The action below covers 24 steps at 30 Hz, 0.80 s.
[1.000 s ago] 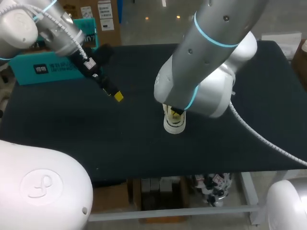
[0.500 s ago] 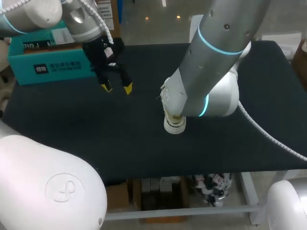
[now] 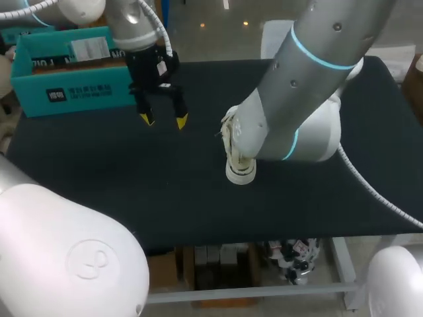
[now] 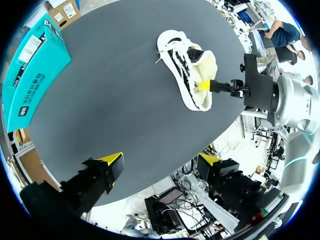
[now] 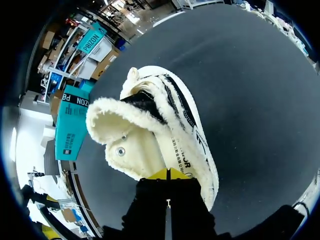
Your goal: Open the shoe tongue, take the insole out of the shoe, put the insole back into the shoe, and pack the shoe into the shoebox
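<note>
A white fleece-lined shoe [image 3: 234, 157] with black stripes lies mid-table, largely hidden under my right arm in the head view. It also shows in the left wrist view as the shoe [image 4: 187, 70] and in the right wrist view as the shoe [image 5: 150, 127], its fluffy tongue folded open. My right gripper [image 5: 169, 174] is shut, its yellow tips together at the shoe's heel opening; I cannot tell whether anything is pinched. My left gripper [image 3: 162, 120] hangs open above the table, left of the shoe and clear of it, and its own view shows the left gripper [image 4: 162, 161] empty. The teal shoebox [image 3: 66, 72] stands at the back left.
The black table [image 3: 99, 178] stretches wide around the shoe. The shoebox [image 4: 32, 75] sits along the table's far left edge, also seen as the shoebox [image 5: 70, 122] beyond the shoe's toe.
My left gripper has turned to point down, fingers spread. The shoe stayed put, and my right gripper rose slightly.
</note>
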Motion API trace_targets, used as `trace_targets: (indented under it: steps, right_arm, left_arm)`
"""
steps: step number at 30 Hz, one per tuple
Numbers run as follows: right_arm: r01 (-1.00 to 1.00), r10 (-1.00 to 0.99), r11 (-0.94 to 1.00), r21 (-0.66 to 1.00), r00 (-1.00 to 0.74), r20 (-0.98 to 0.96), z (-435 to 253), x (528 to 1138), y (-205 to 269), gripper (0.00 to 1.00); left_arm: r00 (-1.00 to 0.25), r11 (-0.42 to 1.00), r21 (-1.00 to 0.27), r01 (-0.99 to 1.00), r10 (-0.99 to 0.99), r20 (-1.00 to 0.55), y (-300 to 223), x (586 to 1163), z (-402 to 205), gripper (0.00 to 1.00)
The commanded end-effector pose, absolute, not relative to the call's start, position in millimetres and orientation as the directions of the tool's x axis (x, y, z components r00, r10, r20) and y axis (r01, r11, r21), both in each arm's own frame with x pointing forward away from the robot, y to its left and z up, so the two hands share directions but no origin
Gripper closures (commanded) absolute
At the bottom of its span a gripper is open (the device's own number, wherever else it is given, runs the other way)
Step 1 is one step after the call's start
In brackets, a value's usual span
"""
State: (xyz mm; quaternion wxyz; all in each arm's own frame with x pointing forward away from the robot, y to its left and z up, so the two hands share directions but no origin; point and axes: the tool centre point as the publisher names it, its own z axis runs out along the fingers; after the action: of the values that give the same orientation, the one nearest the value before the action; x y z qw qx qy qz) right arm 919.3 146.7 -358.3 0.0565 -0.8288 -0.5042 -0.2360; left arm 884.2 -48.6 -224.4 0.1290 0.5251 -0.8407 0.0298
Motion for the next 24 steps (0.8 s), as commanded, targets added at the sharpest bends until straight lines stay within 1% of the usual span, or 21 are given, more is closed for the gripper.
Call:
trace_targets:
  steps: [1,8,16,17,18,19,20,21,22,24]
  right_arm:
    - [0.898,0.722,-0.439,0.023,0.338,0.603,-325.6,920.8,119.9,1.00]
    - [0.936,0.663,-0.347,-0.054,0.286,0.692,-303.9,942.4,99.2,1.00]
    - [0.965,0.699,-0.240,-0.108,0.248,0.671,-291.0,965.1,79.1,0.99]
    - [0.966,0.709,-0.225,-0.125,0.250,0.659,-291.8,966.2,77.5,0.94]
    - [0.966,0.721,-0.205,-0.156,0.257,0.644,-293.0,967.2,75.7,0.86]
    - [0.964,0.731,-0.201,-0.175,0.267,0.629,-293.9,968.1,74.4,0.71]
    - [0.953,0.741,-0.182,-0.242,0.295,0.603,-295.7,970.1,72.3,0.06]
    - [0.941,0.746,-0.177,-0.288,0.319,0.584,-296.7,971.5,71.1,0.00]
    - [0.905,0.753,-0.212,-0.369,0.392,0.529,-299.3,974.7,67.6,0.00]
    - [0.905,0.753,-0.212,-0.369,0.392,0.529,-299.3,974.7,67.6,0.00]
  left_arm:
    - [-0.414,0.447,0.091,-0.890,-0.876,0.247,-49.8,885.6,-224.4,0.00]
    - [-0.414,0.447,0.091,-0.890,-0.876,0.247,-49.8,885.6,-224.4,0.00]
    - [-0.414,0.447,0.091,-0.890,-0.876,0.247,-49.8,885.6,-224.4,0.00]
    - [-0.414,0.447,0.091,-0.890,-0.876,0.247,-49.8,885.6,-224.4,0.00]
    - [-0.414,0.447,0.091,-0.890,-0.876,0.247,-49.8,885.6,-224.4,0.00]
    - [-0.414,0.447,0.091,-0.890,-0.876,0.247,-49.8,885.6,-224.4,0.00]
    - [-0.414,0.447,0.091,-0.890,-0.876,0.247,-49.8,885.6,-224.4,0.00]
    - [-0.414,0.447,0.091,-0.890,-0.876,0.247,-49.8,885.6,-224.4,0.00]
    - [-0.414,0.447,0.091,-0.890,-0.876,0.247,-49.8,885.6,-224.4,0.00]
    - [-0.414,0.447,0.091,-0.890,-0.876,0.247,-49.8,885.6,-224.4,0.00]
